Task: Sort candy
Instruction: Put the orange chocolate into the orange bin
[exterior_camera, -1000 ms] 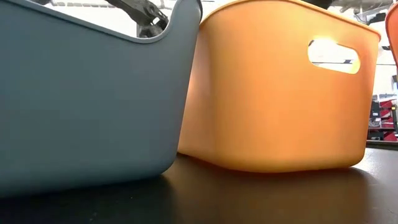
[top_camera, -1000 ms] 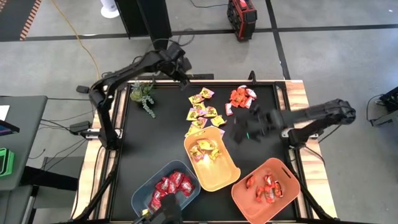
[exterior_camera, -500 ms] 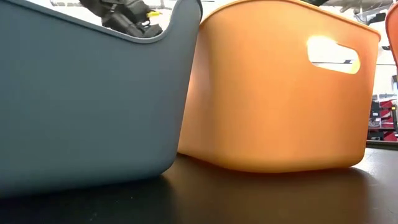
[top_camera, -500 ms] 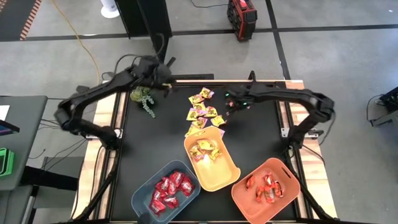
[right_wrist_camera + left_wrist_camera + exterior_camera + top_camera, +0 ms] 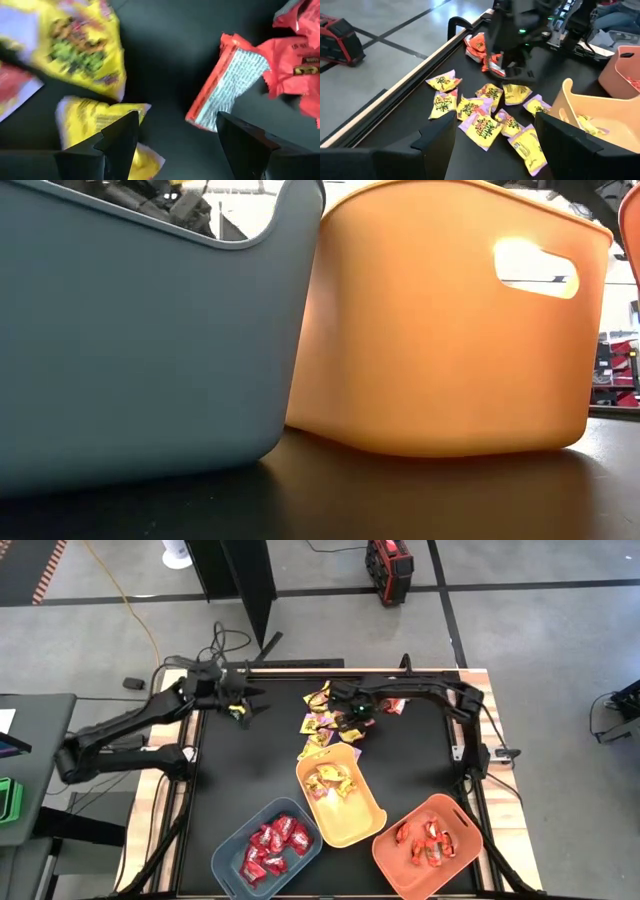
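Loose yellow candy (image 5: 322, 718): a cluster of yellow sweets with pink marks lies on the black table (image 5: 260, 780), in the upper centre of the high view, just above the yellow bin.
Loose orange-red candy (image 5: 392, 705): a few pieces lie to the right of the yellow cluster, partly hidden under the right arm.
Sorted candy: deep red sweets (image 5: 270, 843) are in the blue-grey bin (image 5: 228, 852) at the lower left; yellow ones (image 5: 333, 783) in the yellow bin (image 5: 370, 815) at the centre; orange-red ones (image 5: 425, 840) in the orange bin (image 5: 395, 865) at the lower right.
Right gripper (image 5: 349, 715): it hangs low over the loose sweets, at the right edge of the yellow cluster. Its fingers (image 5: 120, 137) stand wide apart and hold nothing; yellow and orange-red wrappers lie below them.
Left gripper (image 5: 248, 703): it is at the upper left of the table, over the small green plant sprig (image 5: 232, 710). Its fingers (image 5: 437, 145) are also spread wide and empty, pointing toward the yellow cluster.
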Controlling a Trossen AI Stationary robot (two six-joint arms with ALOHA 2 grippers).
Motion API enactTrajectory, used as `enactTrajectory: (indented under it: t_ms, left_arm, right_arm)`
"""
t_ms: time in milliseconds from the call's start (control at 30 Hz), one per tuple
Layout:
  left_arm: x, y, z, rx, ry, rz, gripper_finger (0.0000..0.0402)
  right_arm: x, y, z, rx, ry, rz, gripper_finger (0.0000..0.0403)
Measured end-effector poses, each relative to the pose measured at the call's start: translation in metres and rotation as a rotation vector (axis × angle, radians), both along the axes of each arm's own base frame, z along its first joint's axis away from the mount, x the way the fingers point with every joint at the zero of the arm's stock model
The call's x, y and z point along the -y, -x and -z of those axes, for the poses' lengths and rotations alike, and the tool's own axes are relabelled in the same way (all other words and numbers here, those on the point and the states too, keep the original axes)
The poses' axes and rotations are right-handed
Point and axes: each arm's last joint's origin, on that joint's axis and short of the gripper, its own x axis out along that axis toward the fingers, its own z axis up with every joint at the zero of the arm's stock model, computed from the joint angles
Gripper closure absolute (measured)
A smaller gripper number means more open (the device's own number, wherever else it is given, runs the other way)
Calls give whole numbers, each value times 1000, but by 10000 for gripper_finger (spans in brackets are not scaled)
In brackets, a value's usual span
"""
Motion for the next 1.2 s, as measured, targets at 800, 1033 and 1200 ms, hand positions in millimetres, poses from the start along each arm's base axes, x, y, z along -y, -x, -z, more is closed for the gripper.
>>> enactTrajectory:
  t_ms: [800,1033,1200]
  left_arm:
    - [11,14,26,-18,-22,20,139]
    - [11,14,26,-16,-24,20,139]
    - [11,14,26,-16,-23,20,139]
  right_arm:
    - [19,7,-7,17,37,101,117]
    - [22,8,-7,16,36,99,117]
    - [23,12,-2,3,30,108,117]
